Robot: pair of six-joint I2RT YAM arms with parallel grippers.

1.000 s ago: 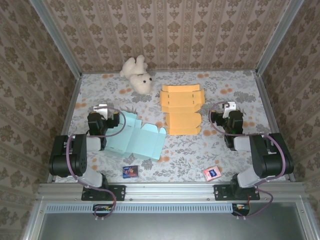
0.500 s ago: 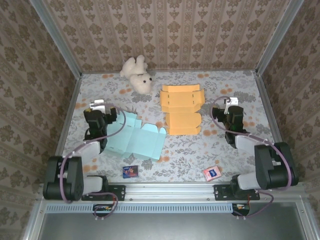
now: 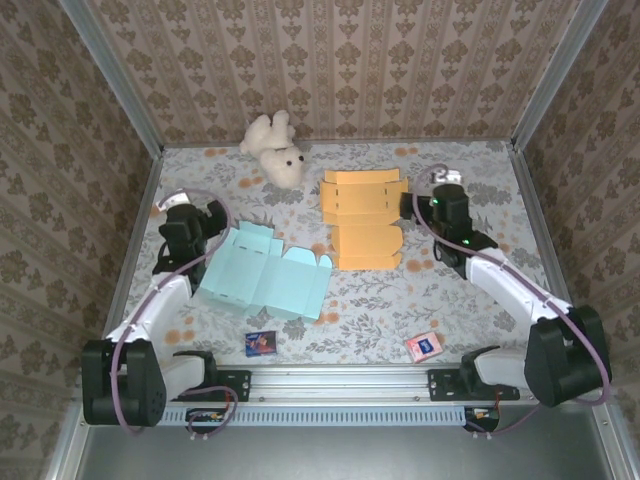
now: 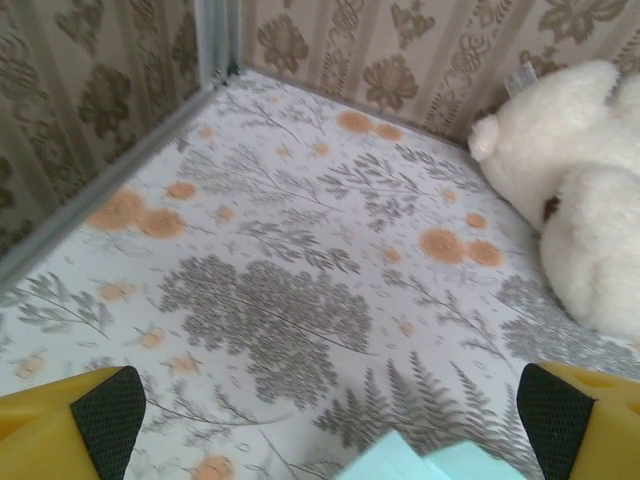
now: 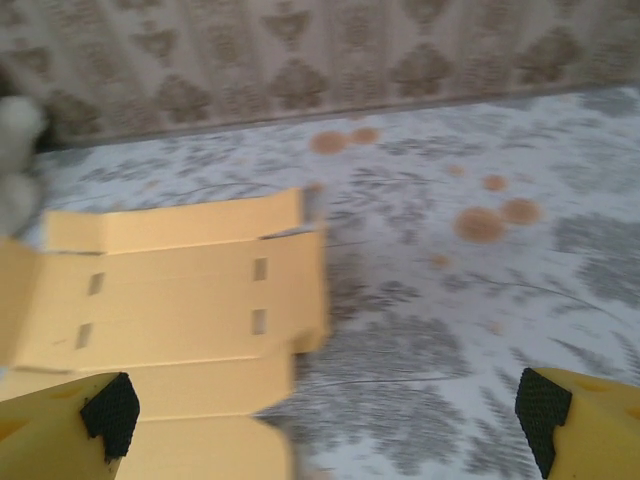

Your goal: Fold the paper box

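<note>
Left gripper spread wide, empty, has reached out; flat pale-blue paper box blank well below its tips. Right gripper likewise wide, has advanced; flat orange paper box blank ahead-left. Approach only, folding unstarted

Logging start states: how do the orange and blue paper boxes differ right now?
The orange paper box lies mid-table, running front to back; the light blue paper box lies nearer the table's front edge and further left, slanted. Both are unfolded, neither gripped.
</note>
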